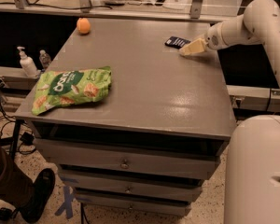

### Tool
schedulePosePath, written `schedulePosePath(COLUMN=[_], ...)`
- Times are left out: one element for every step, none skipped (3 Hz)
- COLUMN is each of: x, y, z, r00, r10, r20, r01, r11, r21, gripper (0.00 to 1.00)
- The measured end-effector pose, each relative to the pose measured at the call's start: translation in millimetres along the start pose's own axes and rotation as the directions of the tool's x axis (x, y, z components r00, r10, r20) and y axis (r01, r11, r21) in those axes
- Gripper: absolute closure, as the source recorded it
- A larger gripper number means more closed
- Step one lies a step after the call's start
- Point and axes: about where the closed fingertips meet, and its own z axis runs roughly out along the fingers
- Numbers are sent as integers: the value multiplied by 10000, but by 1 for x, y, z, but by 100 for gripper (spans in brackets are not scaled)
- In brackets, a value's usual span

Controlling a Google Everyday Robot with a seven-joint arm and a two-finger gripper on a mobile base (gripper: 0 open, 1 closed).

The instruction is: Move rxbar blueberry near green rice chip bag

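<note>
Pale claw (190,48) beside rxbar blueberry (176,41)

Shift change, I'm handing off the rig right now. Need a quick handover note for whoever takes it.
Gripper: low over the far right of the table, right beside the rxbar blueberry; contact unclear.
The bar lies flat on the tabletop, not lifted. The green rice chip bag lies at the near left corner, far from the bar.
Done: approach; gripper now closing.
Left: grasp the bar, carry it across, set it next to the bag.
</note>
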Motion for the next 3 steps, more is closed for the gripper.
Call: schedulePosePath(x=[-5, -20, -39], y=[0, 7, 25], z=[-6, -16, -32], r00=[9999, 9989, 9955], r10=[-52, -287, -624], r20=[89, 362, 716], r01=[52, 288, 635], r11=[10000, 9996, 9979], r21=[17, -9, -133], gripper=[87, 100, 100])
